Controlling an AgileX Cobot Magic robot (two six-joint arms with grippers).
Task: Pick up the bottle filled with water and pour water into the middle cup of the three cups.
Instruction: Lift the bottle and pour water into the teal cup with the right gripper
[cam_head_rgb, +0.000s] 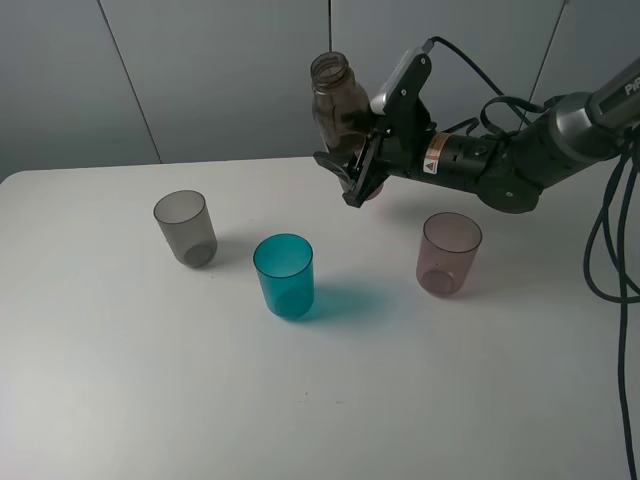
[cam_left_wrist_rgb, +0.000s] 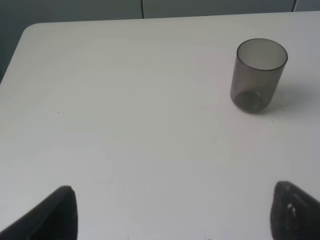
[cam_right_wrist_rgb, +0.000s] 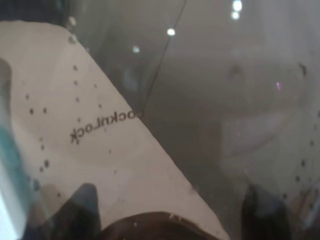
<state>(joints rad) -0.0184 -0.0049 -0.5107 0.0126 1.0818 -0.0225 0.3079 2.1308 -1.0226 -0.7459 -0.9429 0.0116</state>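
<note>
The right gripper (cam_head_rgb: 356, 168) is pinching the tall smoky-brown translucent plastic bottle (cam_head_rgb: 335, 100) low on its body. It is keeping the bottle nearly upright, likely so nothing spills, just behind the short teal-blue plastic tumbler (cam_head_rgb: 284, 275) that is waiting for the pour. The left gripper (cam_left_wrist_rgb: 177, 215) is hanging spread and idle near the smoky grey tumbler (cam_left_wrist_rgb: 257, 75).

Left cup (cam_head_rgb: 184, 226), middle cup (cam_head_rgb: 283, 275), right cup (cam_head_rgb: 449, 252) abreast on table (cam_head_rgb: 420, 400); bottle (cam_head_rgb: 335, 100) behind them.
</note>
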